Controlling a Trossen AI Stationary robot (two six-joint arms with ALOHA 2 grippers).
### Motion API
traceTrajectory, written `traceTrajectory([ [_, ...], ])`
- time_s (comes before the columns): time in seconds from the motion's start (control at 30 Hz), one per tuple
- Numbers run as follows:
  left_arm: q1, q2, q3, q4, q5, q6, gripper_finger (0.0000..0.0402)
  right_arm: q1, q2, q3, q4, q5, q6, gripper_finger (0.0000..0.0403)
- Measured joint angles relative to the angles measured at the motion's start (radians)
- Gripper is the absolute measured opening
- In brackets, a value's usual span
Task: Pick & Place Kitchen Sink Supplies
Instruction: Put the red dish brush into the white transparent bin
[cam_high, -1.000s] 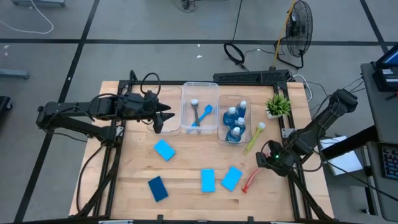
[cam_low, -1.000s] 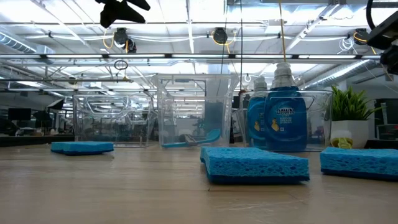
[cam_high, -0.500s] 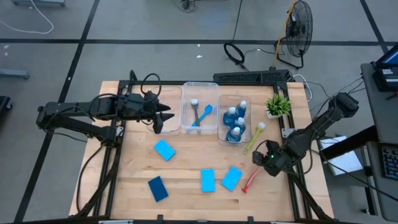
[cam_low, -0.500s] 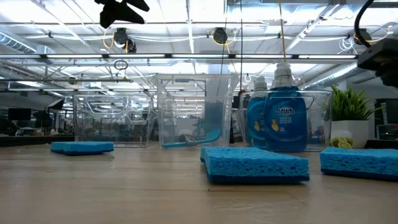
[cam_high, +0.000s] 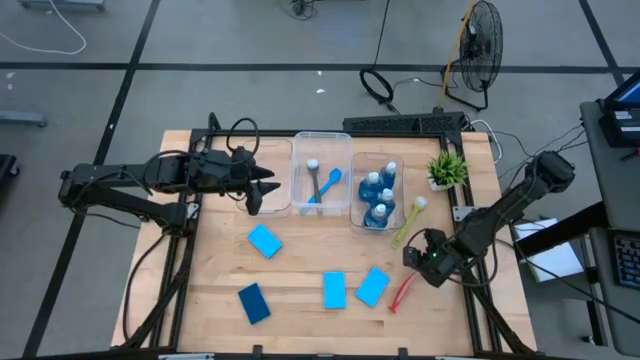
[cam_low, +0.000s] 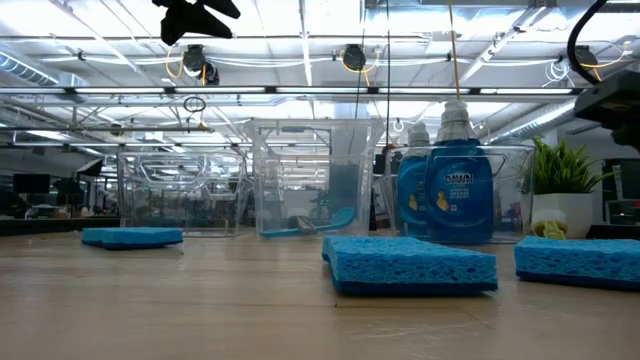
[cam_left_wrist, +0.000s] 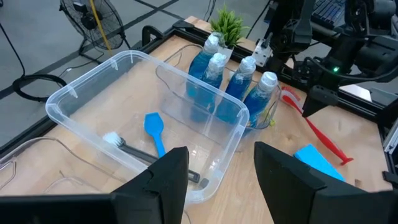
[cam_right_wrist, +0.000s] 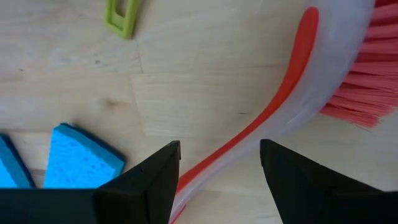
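My right gripper (cam_high: 413, 258) is open and hovers over the head end of the red brush (cam_high: 401, 291), which lies flat on the table. In the right wrist view its handle (cam_right_wrist: 283, 102) runs between my two fingers without touching them, beside the red bristles (cam_right_wrist: 364, 87). My left gripper (cam_high: 262, 190) is open and empty, high over the left bin (cam_high: 272, 160). The middle bin (cam_left_wrist: 81, 93) holds a blue brush (cam_left_wrist: 155, 132) and a grey brush (cam_left_wrist: 118, 141). Several blue bottles (cam_high: 379, 192) stand in the right bin. The yellow-green brush (cam_high: 408, 221) lies beside that bin. Several blue sponges (cam_high: 264, 240) (cam_high: 334, 290) (cam_high: 372, 286), one darker (cam_high: 254, 303), lie flat.
A small green potted plant (cam_high: 447, 169) stands at the table's far right corner. The three clear bins line the far side. A dark frame (cam_high: 465, 215) runs along the table's right edge next to my right arm. Bare wood (cam_high: 300, 262) shows between the sponges.
My right gripper has moved toward the table's left and a little lower, coming over the red brush. Its fingers have stayed open. The left arm and all the objects have kept still.
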Motion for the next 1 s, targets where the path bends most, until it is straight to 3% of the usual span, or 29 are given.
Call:
traceTrajectory([
  [0.43, 0.000, 0.000, 0.000, 0.000, 0.000, 0.000, 0.0186, 0.046, 0.000, -0.001, 0.077, 0.001, -0.003, 0.0212],
  [1.0, 0.003, 0.000, 0.000, 0.002, -0.018, -0.003, 0.0186, 0.072, -0.005, -0.015, 0.052, 0.001, 0.004, 0.0212],
])
